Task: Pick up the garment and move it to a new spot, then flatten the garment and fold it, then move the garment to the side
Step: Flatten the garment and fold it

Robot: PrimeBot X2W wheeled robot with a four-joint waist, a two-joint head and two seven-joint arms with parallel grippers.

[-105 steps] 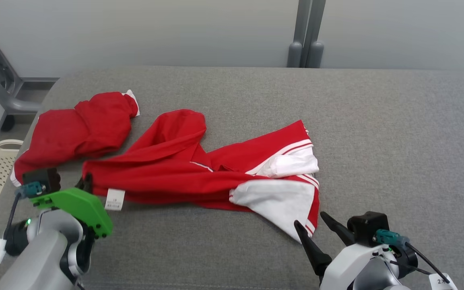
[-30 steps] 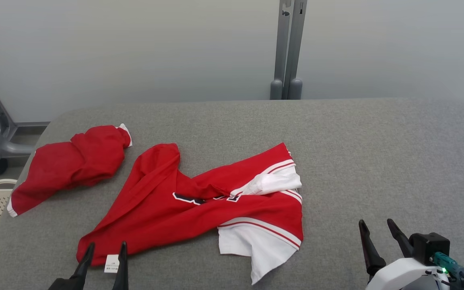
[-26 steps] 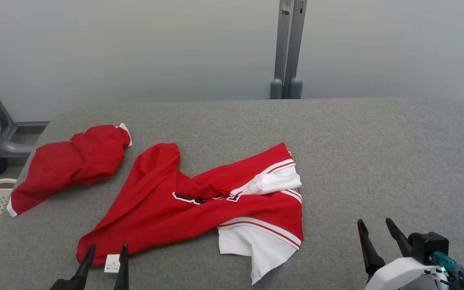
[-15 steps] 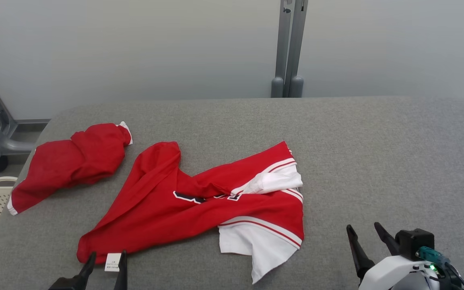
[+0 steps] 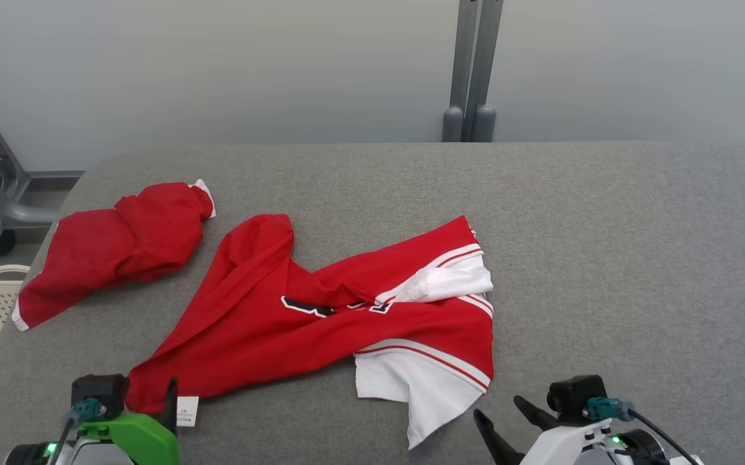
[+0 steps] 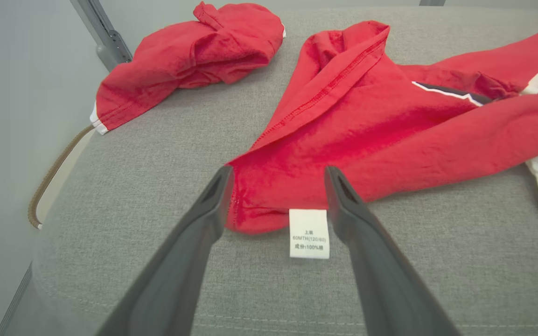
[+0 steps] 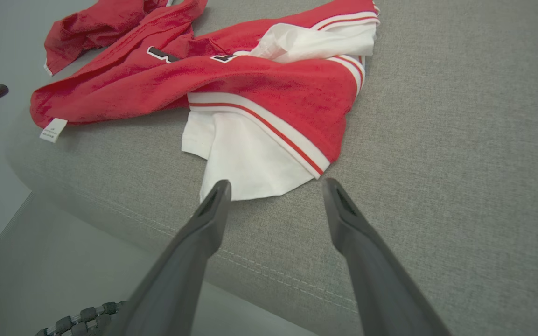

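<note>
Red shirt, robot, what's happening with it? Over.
Both open, nothing held: left gripper at the tagged corner of the red shirt, right gripper near its white edge. Shirt crumpled on the grey table. A second red garment lies apart, leftward.

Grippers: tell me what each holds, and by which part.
Nothing is held. The left gripper is open, framing a corner of the garment; the right gripper is open by its white flap.
</note>
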